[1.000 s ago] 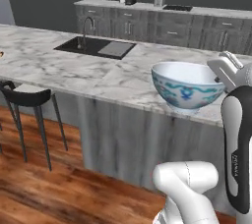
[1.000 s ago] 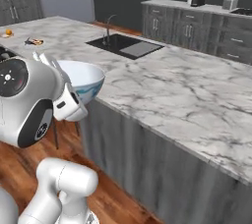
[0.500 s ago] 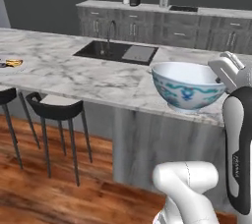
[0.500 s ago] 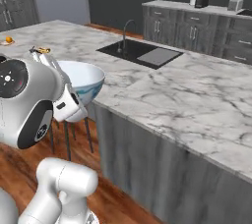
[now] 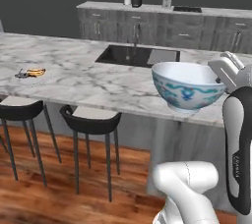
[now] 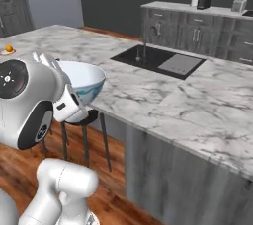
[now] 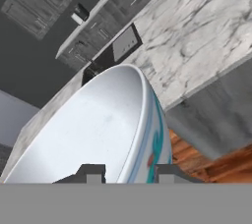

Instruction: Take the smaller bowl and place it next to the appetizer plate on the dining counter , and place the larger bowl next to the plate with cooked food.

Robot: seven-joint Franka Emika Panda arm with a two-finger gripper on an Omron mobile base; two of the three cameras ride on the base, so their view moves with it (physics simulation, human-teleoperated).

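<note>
My gripper [image 5: 222, 70] is shut on the rim of the larger bowl [image 5: 187, 88], a wide white bowl with a teal swirl pattern, and holds it in the air in front of the dining counter [image 5: 88, 86]. From the right base view the larger bowl [image 6: 85, 79] sits just right of the hand, near the counter's edge [image 6: 163, 105]. In the hand view my gripper [image 7: 130, 173] straddles the wall of the larger bowl [image 7: 98, 129], one fingertip inside and one outside. A plate with yellowish and dark food [image 5: 30, 73] lies far left on the counter. The smaller bowl is out of view.
A black sink [image 5: 135, 56] with a faucet is set into the counter behind the bowl. Two dark stools [image 5: 91, 116] [image 5: 19, 107] stand under the counter's near edge on the wood floor. A small orange item [image 6: 8, 49] sits at the counter's far left. Dark wall cabinets [image 5: 162, 24] run behind.
The whole picture has shifted right, so the base has driven left along the counter. Stools and the food plate have come further in. The bowl stays in my grip.
</note>
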